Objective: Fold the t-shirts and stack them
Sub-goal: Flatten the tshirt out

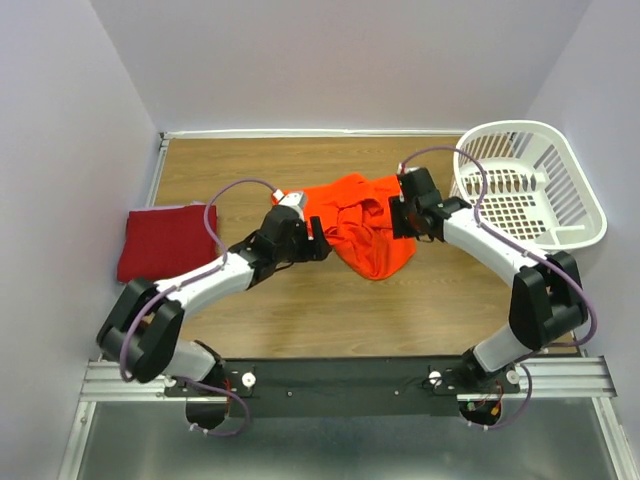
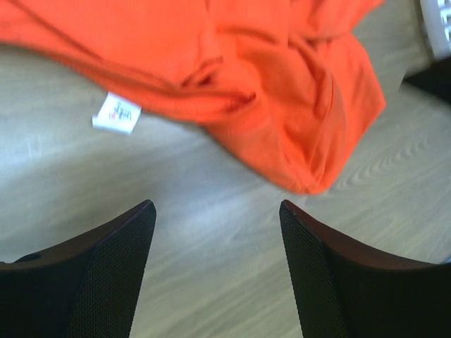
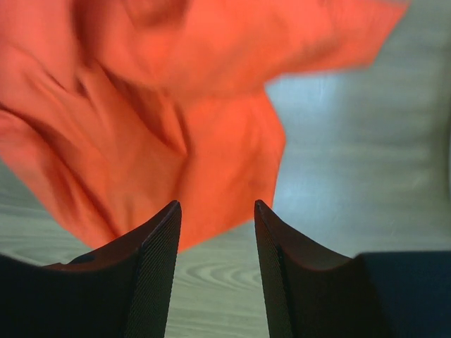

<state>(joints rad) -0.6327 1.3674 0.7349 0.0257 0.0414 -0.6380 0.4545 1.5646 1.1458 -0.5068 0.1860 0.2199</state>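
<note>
Advice: orange-red shirt [image 1: 365,232] sits bunched at frame centre of the top view, crimson shirt [image 1: 165,242] folded at left edge, left gripper [image 2: 217,208] wide and empty, right gripper [image 3: 215,205] half-parted and empty, so pinch two well-separated edges and pull flat before folding.

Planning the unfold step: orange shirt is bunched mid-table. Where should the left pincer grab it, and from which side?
Grip the orange shirt at the edge carrying the white label. That edge lies thin and exposed on the table, facing the left pincer, while the middle is heaped in folds. Come in low from the shirt's left with the jaws open; layer count there is unclear.
</note>
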